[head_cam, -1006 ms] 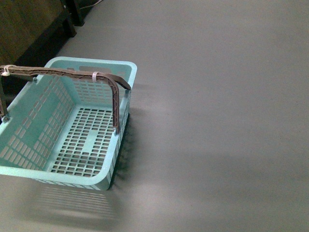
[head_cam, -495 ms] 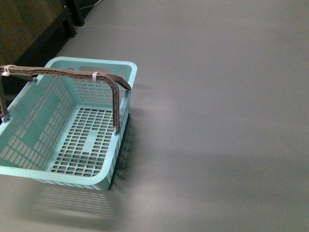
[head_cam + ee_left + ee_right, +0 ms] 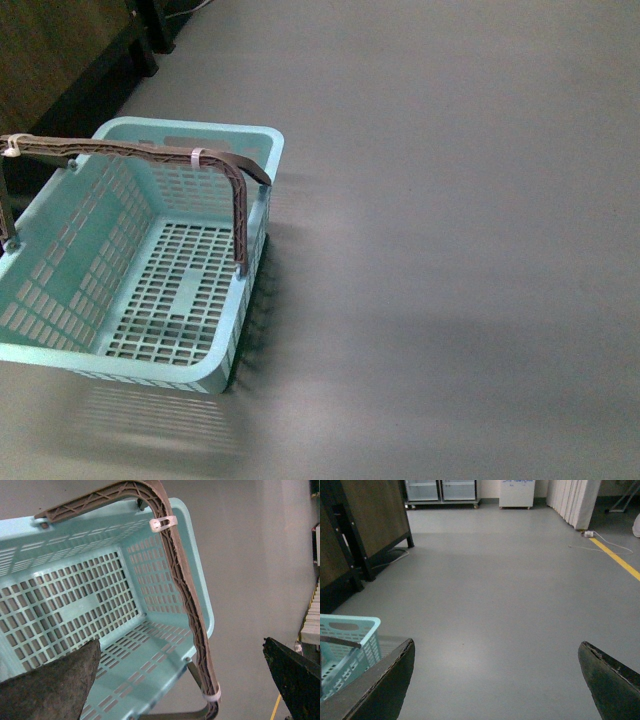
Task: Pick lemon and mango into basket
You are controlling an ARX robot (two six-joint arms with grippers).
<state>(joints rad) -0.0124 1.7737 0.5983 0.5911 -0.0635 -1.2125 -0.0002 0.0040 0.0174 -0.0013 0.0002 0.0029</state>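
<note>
One turquoise slotted basket (image 3: 110,366). Two white zip ties (image 3: 162,524) on its brown ribbed handles (image 3: 182,595), bundled together, count unclear. Left gripper (image 3: 181,641): two fingers (image 3: 50,690). Right gripper (image 3: 495,642): two fingers (image 3: 375,690). Two glass-fronted cabinets (image 3: 422,490), one yellow floor line (image 3: 620,562).

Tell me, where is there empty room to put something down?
Inside the basket: its slotted bottom is bare, between the four walls. The grey floor right of the basket is wide open too. It's tight only under the upright brown handles and up by the dark cabinet.
</note>
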